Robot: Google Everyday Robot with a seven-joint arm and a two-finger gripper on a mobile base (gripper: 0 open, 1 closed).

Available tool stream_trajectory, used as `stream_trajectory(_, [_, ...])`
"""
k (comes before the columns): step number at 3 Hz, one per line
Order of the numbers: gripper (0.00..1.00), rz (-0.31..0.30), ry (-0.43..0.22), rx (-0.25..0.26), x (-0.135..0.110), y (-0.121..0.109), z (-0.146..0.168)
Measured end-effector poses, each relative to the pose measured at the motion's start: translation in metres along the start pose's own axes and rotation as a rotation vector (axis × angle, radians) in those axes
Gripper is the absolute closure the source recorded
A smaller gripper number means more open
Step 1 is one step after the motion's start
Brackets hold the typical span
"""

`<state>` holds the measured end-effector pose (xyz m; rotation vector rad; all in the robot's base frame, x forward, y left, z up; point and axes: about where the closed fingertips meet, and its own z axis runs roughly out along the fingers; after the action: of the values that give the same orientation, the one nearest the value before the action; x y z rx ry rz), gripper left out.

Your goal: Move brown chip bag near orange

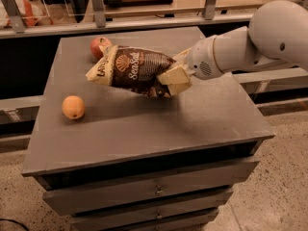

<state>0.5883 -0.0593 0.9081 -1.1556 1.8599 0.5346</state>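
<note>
The brown chip bag is a crinkled dark-brown bag with cream-yellow ends and a shell logo. It hangs tilted above the grey cabinet top, its left end highest. My gripper comes in from the right on a white arm and is shut on the bag's right end. The orange sits on the top at the left, below and to the left of the bag, a clear gap apart.
A red apple sits at the back left, partly behind the bag's left end. The cabinet has drawers below its front edge. A rail and glass panels run behind.
</note>
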Motion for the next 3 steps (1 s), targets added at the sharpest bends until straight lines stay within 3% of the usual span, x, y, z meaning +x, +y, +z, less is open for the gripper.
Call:
stream_trajectory(1, [1.0,0.002,-0.002,0.008,-0.011,0.002,0.013])
stream_trajectory(2, [1.0,-0.007,-0.017,-0.003,-0.039,0.027,0.03])
stream_trajectory(3, [1.0,-0.014,-0.021,-0.011,-0.038,0.031,0.04])
